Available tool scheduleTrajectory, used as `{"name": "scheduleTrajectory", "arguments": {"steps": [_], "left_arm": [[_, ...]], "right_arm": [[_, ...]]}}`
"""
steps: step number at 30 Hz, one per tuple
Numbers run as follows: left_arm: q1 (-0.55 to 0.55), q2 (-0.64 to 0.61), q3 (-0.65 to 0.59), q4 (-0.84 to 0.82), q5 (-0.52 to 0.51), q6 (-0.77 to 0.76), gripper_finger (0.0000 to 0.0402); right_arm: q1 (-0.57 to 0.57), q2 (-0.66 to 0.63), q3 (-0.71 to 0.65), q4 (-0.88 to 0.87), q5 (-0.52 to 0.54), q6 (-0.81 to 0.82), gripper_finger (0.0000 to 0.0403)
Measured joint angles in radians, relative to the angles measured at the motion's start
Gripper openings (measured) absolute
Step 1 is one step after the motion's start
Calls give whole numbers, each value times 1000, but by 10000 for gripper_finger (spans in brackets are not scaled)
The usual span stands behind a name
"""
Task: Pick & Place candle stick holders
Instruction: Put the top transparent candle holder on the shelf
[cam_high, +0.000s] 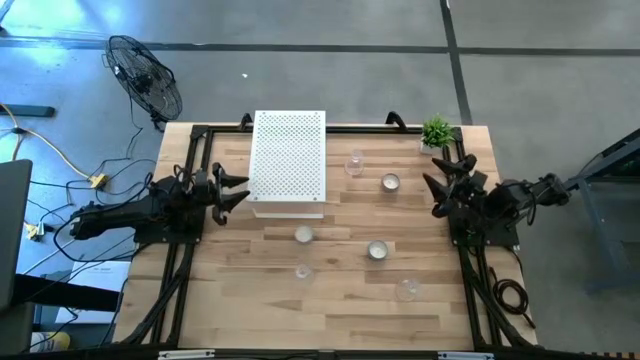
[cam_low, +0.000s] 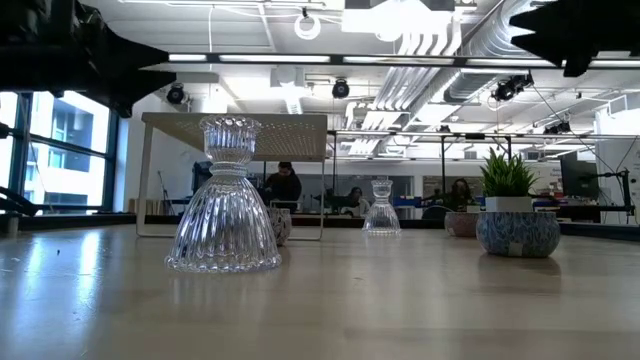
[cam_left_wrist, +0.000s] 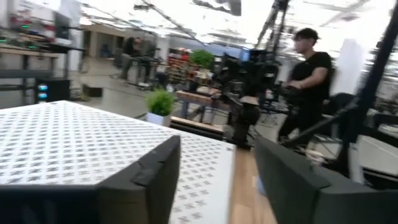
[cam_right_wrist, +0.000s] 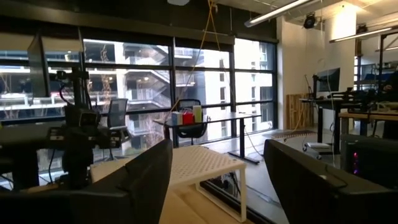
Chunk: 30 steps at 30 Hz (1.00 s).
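From where I stand, nothing is picked up yet. The left gripper (cam_high: 236, 190) hangs at the left edge of the table (cam_high: 340, 300), just beside the white perforated box (cam_high: 289, 160), and its two fingers stand apart with nothing between them. The right gripper (cam_high: 447, 183) waits at the right edge, near the small green plant (cam_high: 436, 131); its fingers are also apart and empty. In each wrist view I see a clear gap between the dark fingers.

The candle stick holders are spread on the wood between the two arms. One clear glass holder (cam_high: 354, 165) stands just right of the box, and a silvery cup with white centre (cam_high: 390, 182) is near it, closer to the right arm. Another silvery cup (cam_high: 303, 234) sits in front of the box, one more (cam_high: 377, 250) is to its right, and two clear ones (cam_high: 303, 271) (cam_high: 407, 290) stand nearer the front edge. In the low view, a ribbed glass holder (cam_low: 224, 200) stands upright close to the camera.

I think this is the very start of a pick: both arms are ready, but neither is above a holder. The next move, I believe, asks one arm to travel over the nearest holder, lower with its fingers on both sides of it, and close gently, because glass can slip or tip over. Where the holders must go I cannot tell for sure; maybe the box.
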Motion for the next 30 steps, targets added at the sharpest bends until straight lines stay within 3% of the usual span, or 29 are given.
{"name": "scheduleTrajectory", "arguments": {"steps": [8, 14, 17, 22, 30], "left_arm": [[0, 0, 4, 3, -12, 4, 307], [0, -1, 55, -5, 40, 4, 347], [0, 0, 71, -9, 64, 4, 356], [0, 0, 73, -8, 68, 4, 360], [0, 0, 73, -7, 69, 28, 360]], "right_arm": [[0, 127, 103, -46, 1, 27, 249], [0, 325, 263, -198, 115, 70, 250], [-1, 429, 374, -318, 176, 123, 250], [-27, 571, 566, -574, 168, 279, 250], [-211, 740, 853, -1087, -5, 720, 250]]}}
